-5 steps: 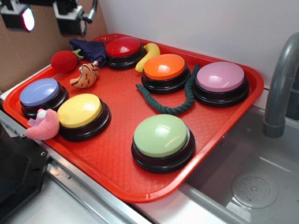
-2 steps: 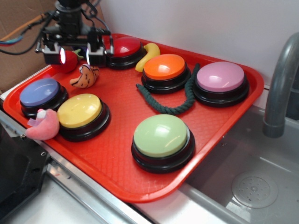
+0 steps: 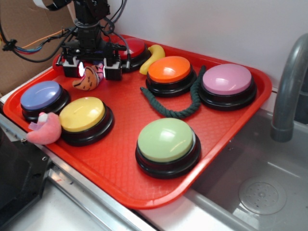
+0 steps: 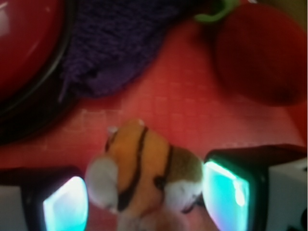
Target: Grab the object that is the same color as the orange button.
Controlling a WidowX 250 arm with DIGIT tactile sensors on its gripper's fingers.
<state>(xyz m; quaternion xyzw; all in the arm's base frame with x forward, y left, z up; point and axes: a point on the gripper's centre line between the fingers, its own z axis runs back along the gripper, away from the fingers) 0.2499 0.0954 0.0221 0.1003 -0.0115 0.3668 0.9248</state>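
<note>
Orange striped plush toy (image 4: 144, 178): on the red tray (image 3: 120, 159), near its far left corner, beside the red button (image 3: 129, 48). Gripper (image 3: 91, 71): lowered around toy, fingers (image 4: 65, 207) spread wide either side, not gripping. Orange button (image 3: 169, 69): near the far edge, apart from toy.

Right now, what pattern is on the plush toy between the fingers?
Orange with dark brown stripes and cream patches; clearest in the wrist view.

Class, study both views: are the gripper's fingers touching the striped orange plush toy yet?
Cannot tell. In the wrist view the fingers flank the orange plush toy very closely, but blur hides any gap. The exterior view is too coarse.
</note>
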